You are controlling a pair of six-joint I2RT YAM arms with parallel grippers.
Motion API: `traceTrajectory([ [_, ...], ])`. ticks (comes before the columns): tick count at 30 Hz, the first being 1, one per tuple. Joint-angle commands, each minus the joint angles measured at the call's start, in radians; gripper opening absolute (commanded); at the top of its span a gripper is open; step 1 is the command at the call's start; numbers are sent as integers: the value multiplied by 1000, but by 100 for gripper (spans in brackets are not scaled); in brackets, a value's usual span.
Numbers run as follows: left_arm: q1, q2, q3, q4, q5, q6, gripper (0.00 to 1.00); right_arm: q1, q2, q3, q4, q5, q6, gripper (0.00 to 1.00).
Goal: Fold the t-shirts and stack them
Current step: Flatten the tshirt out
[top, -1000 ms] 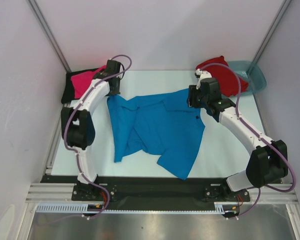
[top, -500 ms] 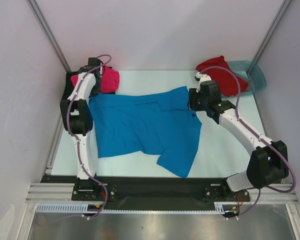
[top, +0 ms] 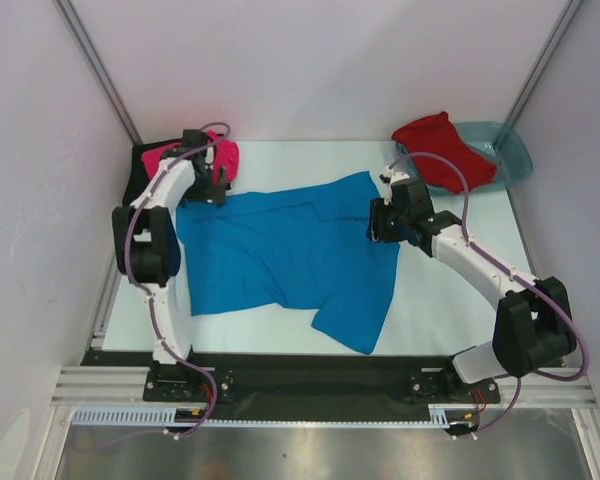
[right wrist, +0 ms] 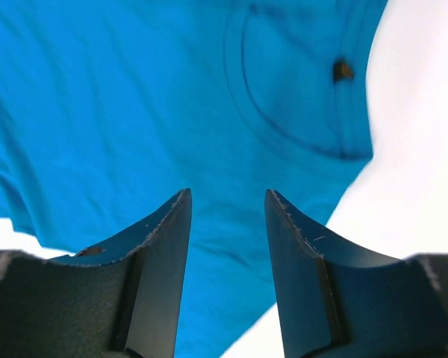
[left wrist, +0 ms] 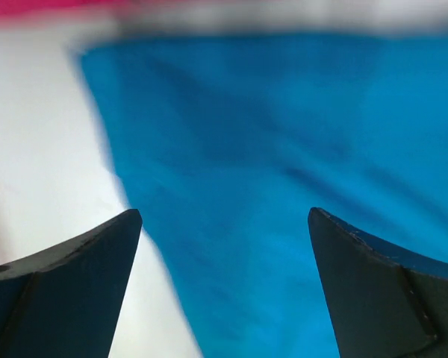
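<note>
White tabletop inside a pale-walled booth, seen from above. At the far left corner, a hot pink t-shirt lies bunched on a black t-shirt. Just beside them, the left arm rises from its base, bends at the elbow along the table's left edge and reaches inward. The left gripper hangs over the far left corner of the blue t-shirt. Its wrist view shows both fingers spread wide with nothing between them and the cloth's edge below.

A second ago that gripper was clamped shut and the shirt lay bunched toward the middle. It has since dragged the left side outward and let go. The blue shirt now lies spread across the centre of the table, mostly flat, with one flap trailing toward the near edge. Spreading looks finished; folding has probably not begun.

Right of centre, the right arm arcs in from its base. The right gripper points down above the shirt's right edge near the neckline, fingers partly apart, holding nothing. At the far right, a red t-shirt lies half in a teal tub.
</note>
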Motion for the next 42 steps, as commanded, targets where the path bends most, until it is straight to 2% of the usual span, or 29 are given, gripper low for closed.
traceTrajectory([
  [1, -97, -267, -204, 162, 250, -134, 100, 10, -61, -51, -58, -21, 42, 49],
  [2, -141, -350, -267, 205, 371, -150, 100, 16, -73, -63, -60, -33, 51, 49],
  [3, -169, -386, -380, 241, 392, -170, 100, 19, -76, -80, -55, -41, 64, 49],
  [5, -246, -460, -490, 348, 407, -248, 100, 32, -63, -121, -46, -59, 75, 49],
  [6, -269, -513, -584, 376, 411, -261, 100, 37, -55, -128, -39, -65, 79, 49],
  [11, -361, -626, -861, 542, 366, -391, 100, 94, 43, -148, 7, -39, 61, 48],
  [15, -380, -664, -968, 568, 339, -410, 100, 114, 136, -131, 70, -12, 55, 47],
  [21, -389, -677, -1055, 547, 286, -417, 100, 128, 249, -69, 64, 45, 70, 46],
  [25, -407, -675, -1071, 508, 233, -414, 100, 155, 295, -83, 8, 184, 116, 45],
  [33, -442, -696, -1111, 433, 213, -425, 100, 177, 197, -252, -111, 353, 384, 45],
  [42, -550, -729, -1164, 393, 231, -446, 100, 255, 17, -385, -307, 462, 647, 46],
])
